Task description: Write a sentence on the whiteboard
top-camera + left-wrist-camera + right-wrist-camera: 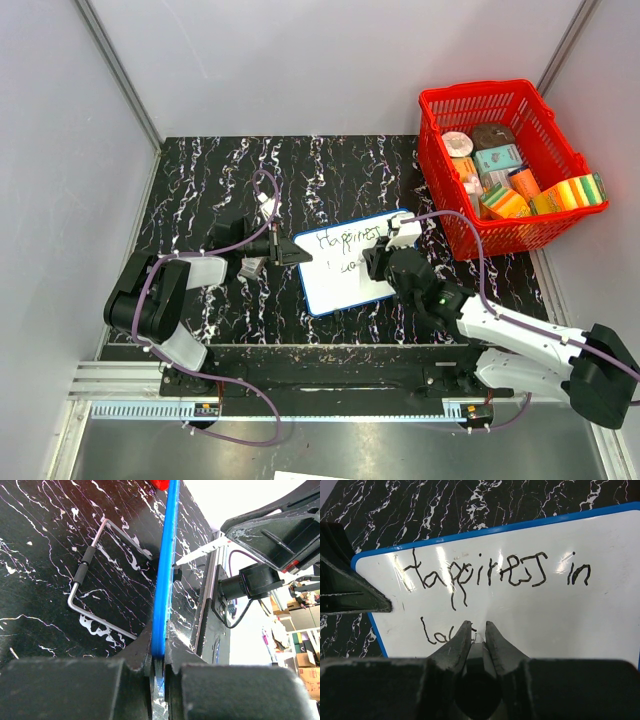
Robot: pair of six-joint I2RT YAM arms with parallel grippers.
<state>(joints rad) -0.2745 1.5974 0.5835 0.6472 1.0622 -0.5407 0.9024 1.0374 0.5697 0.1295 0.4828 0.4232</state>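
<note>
The whiteboard (340, 288) lies at the table's middle, white with a blue rim (165, 570). The sentence (490, 572) reads about "Happiness in", and a second line (432, 632) starts with "lo". My left gripper (159, 662) is shut on the board's left rim, and its finger (347, 592) shows at that edge in the right wrist view. My right gripper (478, 630) is over the board's near half, shut on a marker (479, 652). The marker's tip touches the board at the end of the second line. In the top view, the left gripper (298, 256) and right gripper (376, 262) flank the writing.
A red basket (440, 105) holding several boxes and packets stands at the back right, close to the board's right corner. The board's bent metal wire stand is on the black marbled table behind the board. Grey walls close in the table's left, back and right.
</note>
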